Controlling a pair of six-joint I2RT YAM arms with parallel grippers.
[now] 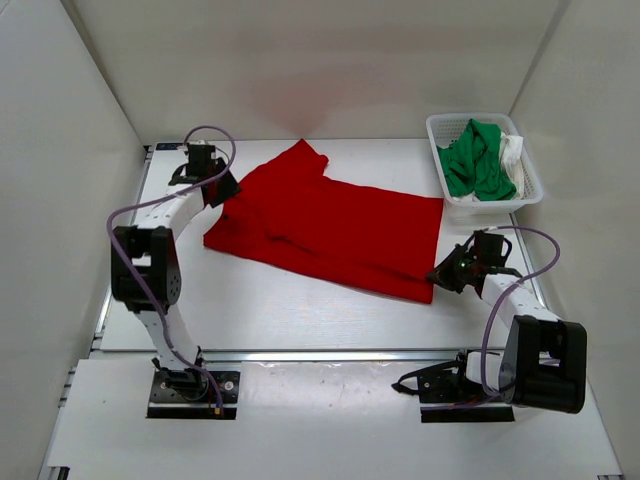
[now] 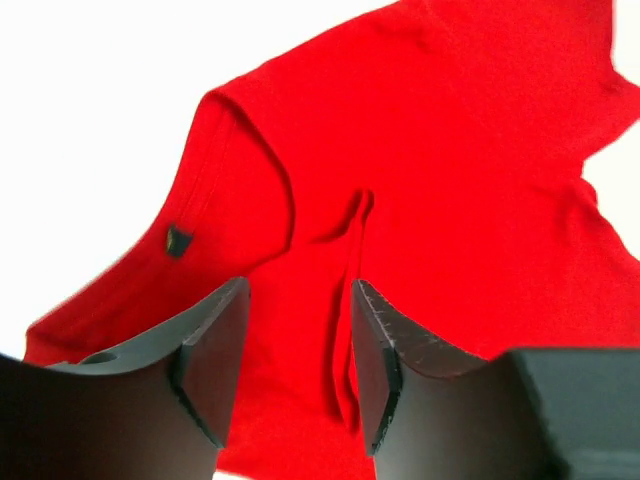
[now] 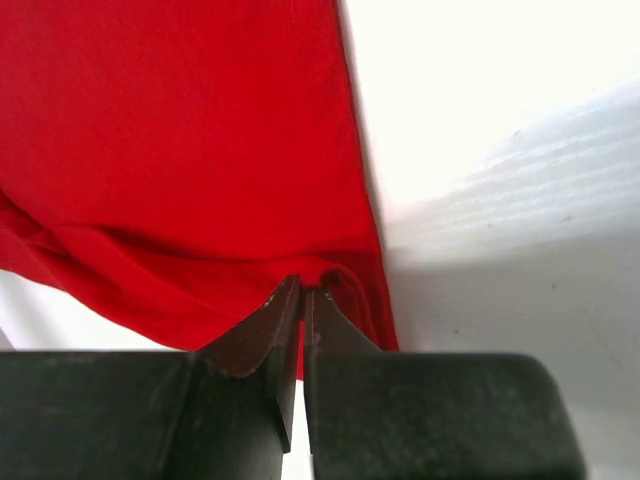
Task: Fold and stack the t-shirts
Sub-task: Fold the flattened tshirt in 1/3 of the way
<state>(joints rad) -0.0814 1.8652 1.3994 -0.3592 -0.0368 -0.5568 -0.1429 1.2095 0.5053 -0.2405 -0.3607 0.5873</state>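
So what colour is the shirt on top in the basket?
Green; that shirt shows best in the top external view.

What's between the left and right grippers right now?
Only the red shirt, lying across the table from the left gripper to the right gripper; the top view shows it.

The left arm (image 1: 160,215) reaches far forward. The left gripper (image 2: 298,292) has its jaws apart (a clear gap shows between them). The right arm (image 1: 505,295) bends low. The right gripper (image 3: 302,292) pinches the edge of the red shirt (image 3: 180,150).
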